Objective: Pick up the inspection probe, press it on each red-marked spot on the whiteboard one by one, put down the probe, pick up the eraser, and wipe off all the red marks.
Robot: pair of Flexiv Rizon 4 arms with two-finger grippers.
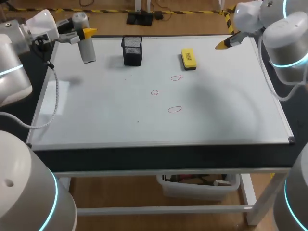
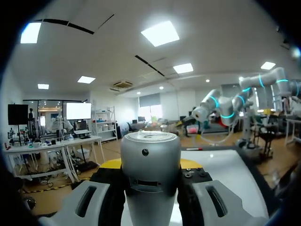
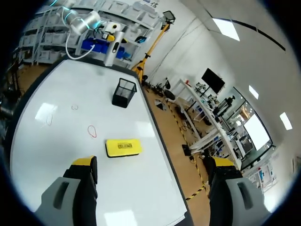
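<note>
The left gripper (image 1: 86,33) clamps the probe (image 1: 87,49) over the whiteboard (image 1: 216,106); the right gripper (image 1: 224,44) hangs open near the eraser (image 1: 188,58).

My left arm (image 1: 12,57) comes in from the left side and bends toward the far left corner. Its wrist is turned sideways, and the left gripper (image 1: 86,34) is clamped on the probe (image 1: 87,50), held roughly upright (the wrist view shows a finger pressed to each side of it). My right arm (image 1: 284,38) comes in at the far right corner. The right gripper (image 1: 224,44) hangs in the air, angled downward, its fingers (image 3: 83,181) spread wide apart.
</note>
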